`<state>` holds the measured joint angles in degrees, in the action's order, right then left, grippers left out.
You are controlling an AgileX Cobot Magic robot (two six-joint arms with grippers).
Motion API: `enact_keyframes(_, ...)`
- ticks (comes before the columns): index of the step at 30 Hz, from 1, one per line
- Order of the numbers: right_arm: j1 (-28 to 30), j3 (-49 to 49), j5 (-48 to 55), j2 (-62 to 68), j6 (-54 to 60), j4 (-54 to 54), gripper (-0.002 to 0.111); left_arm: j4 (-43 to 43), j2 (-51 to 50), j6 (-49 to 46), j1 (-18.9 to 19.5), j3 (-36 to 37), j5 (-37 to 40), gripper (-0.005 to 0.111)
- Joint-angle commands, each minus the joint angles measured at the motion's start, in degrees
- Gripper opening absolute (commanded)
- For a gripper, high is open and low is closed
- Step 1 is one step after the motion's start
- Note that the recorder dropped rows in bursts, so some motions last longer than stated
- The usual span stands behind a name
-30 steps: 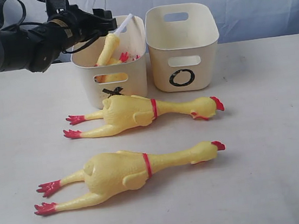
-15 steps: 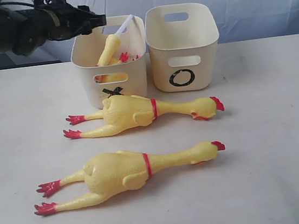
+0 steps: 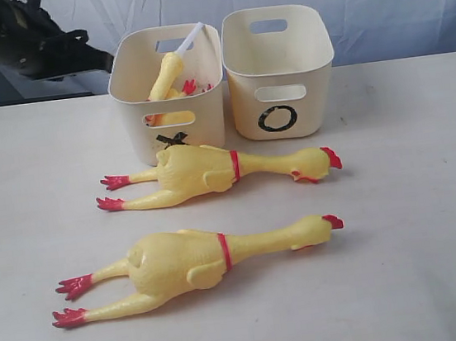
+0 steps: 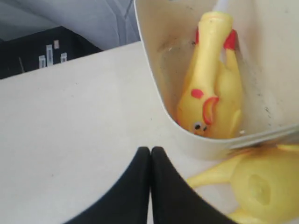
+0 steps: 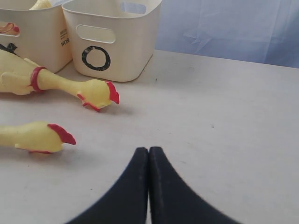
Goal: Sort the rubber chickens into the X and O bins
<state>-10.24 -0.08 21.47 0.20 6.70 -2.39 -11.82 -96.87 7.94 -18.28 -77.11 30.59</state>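
Left end effector [image 4: 150,150] and right end effector [image 5: 148,150] are both pinched shut, empty. I'd open one wide over the nearest long chicken [image 3: 198,261] on the surface [image 3: 418,230], grip its neck, and carry it past the second long chicken [image 3: 212,172] into the O bin [image 3: 319,97].

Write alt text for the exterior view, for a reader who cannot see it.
Two long yellow rubber chickens, the near chicken and the far chicken, lie on a pale table, heads right, before two cream bins. The X bin, left, holds a smaller chicken; the O bin looks empty. A dark robot arm hangs upper left.
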Motion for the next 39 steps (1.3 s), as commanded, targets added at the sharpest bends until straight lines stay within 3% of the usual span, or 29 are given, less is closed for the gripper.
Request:
enact_keyframes(1,-0.2,0.1,-0.7,-0.2,0.1,0.0,-0.001,7.4,7.6,-7.9,-0.1,8.9,0.3,0.0)
enact_keyframes(4,-0.2,0.1,-0.7,-0.2,0.1,0.0,-0.001,7.6,11.9,-7.9,-0.1,15.8,-2.3,0.0)
enact_keyframes(9,-0.2,0.1,-0.7,-0.2,0.1,0.0,-0.001,10.2,21.3,-7.9,-0.1,30.3,-14.1,0.0)
enact_keyframes(14,-0.2,0.1,-0.9,-0.2,0.1,0.0,-0.001,15.8,30.2,-7.9,-0.1,37.0,-18.3,0.0)
enact_keyframes(21,-0.2,0.1,-6.1,-0.2,0.1,-12.6,-0.001,15.8,39.2,-7.9,-0.1,39.2,-17.9,0.0)
enact_keyframes(27,-0.2,0.1,-14.2,-0.2,0.1,-25.0,-0.001,15.2,48.4,-7.9,-0.1,39.2,-10.7,0.0)
enact_keyframes(39,-0.2,0.1,-20.7,-0.2,1.0,-22.1,-0.001,13.0,65.1,-8.6,-0.1,39.2,0.2,0.0)
